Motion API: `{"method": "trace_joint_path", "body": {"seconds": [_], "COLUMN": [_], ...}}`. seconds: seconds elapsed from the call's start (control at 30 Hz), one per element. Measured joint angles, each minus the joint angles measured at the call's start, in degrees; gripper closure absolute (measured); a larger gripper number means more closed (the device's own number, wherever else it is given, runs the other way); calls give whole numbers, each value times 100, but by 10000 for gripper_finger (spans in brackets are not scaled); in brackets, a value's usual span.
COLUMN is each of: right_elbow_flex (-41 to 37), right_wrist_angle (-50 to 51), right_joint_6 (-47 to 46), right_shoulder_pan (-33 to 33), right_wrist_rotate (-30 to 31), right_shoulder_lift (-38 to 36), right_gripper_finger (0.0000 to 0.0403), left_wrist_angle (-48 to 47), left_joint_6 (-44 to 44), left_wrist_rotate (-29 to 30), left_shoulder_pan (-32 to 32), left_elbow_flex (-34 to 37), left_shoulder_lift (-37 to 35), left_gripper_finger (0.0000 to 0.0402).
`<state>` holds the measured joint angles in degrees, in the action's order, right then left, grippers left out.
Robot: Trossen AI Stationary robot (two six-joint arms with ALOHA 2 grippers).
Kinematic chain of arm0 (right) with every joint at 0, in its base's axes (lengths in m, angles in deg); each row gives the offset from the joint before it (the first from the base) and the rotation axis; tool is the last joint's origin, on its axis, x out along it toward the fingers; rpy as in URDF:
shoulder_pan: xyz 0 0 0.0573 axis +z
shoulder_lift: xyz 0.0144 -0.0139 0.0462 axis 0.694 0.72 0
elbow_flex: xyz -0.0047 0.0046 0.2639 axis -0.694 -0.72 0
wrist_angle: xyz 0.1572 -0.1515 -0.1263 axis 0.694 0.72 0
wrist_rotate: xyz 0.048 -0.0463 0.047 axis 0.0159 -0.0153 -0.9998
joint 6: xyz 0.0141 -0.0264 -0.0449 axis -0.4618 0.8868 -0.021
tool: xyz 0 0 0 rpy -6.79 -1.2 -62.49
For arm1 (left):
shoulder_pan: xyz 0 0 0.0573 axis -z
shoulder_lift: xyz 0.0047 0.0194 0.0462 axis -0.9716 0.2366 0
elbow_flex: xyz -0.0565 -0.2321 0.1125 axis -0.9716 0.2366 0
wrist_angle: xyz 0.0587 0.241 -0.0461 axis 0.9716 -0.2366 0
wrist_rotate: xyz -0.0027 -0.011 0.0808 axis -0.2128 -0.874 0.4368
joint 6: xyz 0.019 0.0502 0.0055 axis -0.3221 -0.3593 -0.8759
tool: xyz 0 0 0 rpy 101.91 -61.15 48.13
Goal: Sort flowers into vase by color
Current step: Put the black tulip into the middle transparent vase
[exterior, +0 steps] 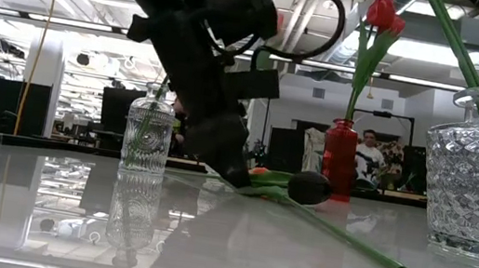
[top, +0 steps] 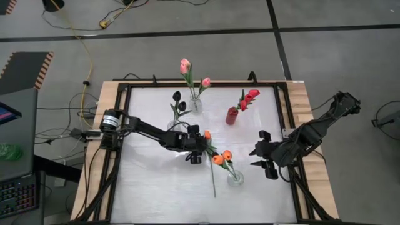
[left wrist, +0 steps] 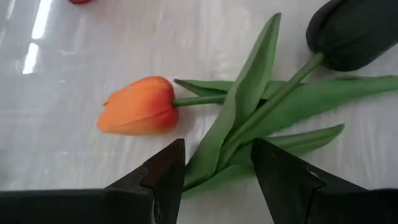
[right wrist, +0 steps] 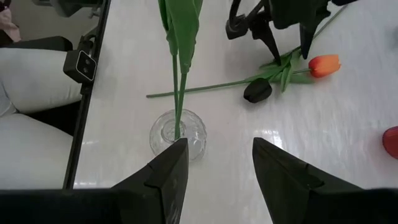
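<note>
We are seeing the left gripper (left wrist: pixel 214 171) standing partly open, straddling the leaves (left wrist: pixel 249 134) of two tulips lying on the table (top: pixel 156 187): an orange tulip (left wrist: pixel 138 107) and a black tulip (left wrist: pixel 351 31). The right gripper (right wrist: pixel 214 165) is hovering open, empty, above a round glass vase (right wrist: pixel 177 134) holding green stems.

Centre of the wrist frame: an orange tulip head (left wrist: pixel 138 107) and, upper right, a black tulip head (left wrist: pixel 354 31), both on green stems and leaves (left wrist: pixel 249 118) over the glossy white table (left wrist: pixel 74 56). In the overhead frame, pink tulips (top: pixel 185 66) stand at upper centre, red tulips (top: pixel 250 95) in a red vase (top: pixel 232 115), and orange tulips (top: pixel 222 157) in a clear glass vase (top: pixel 235 178). Low frame, left and right: clear vases of faceted cut-glass pattern (exterior: pixel 147 135).
</note>
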<state>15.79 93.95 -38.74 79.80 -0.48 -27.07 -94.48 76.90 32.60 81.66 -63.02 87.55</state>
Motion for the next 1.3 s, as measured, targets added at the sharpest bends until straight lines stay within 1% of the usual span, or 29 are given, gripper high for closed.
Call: {"method": "trace_joint_path", "body": {"seconds": [0.1,0.17,0.47,0.63,0.8,0.97,1.3], "right_elbow_flex": [0,0,0,0,-2,-4,-4], "right_wrist_angle": [0,0,0,2,2,9,14], "right_joint_6": [2,0,0,0,0,1,0], "right_shoulder_pan": [0,0,0,0,0,0,0], "right_wrist_rotate": [0,0,0,0,0,0,-2], "right_shoulder_lift": [0,0,0,0,0,0,0], "right_gripper_finger": [198,198,198,198,198,198,198], "left_wrist_angle": [-15,-21,-14,9,19,-2,-96], "left_joint_6": [125,207,362,404,412,424,955], "left_wrist_rotate": [-273,-372,-420,-416,-409,-372,-405], "left_shoulder_pan": [-60,-74,-61,-63,-65,-59,-59], "left_elbow_flex": [-9,-9,-9,-7,1,17,15], "left_shoulder_lift": [36,39,54,50,-10,-259,-719], "left_gripper_finger": [227,237,339,369,377,378,378]}}
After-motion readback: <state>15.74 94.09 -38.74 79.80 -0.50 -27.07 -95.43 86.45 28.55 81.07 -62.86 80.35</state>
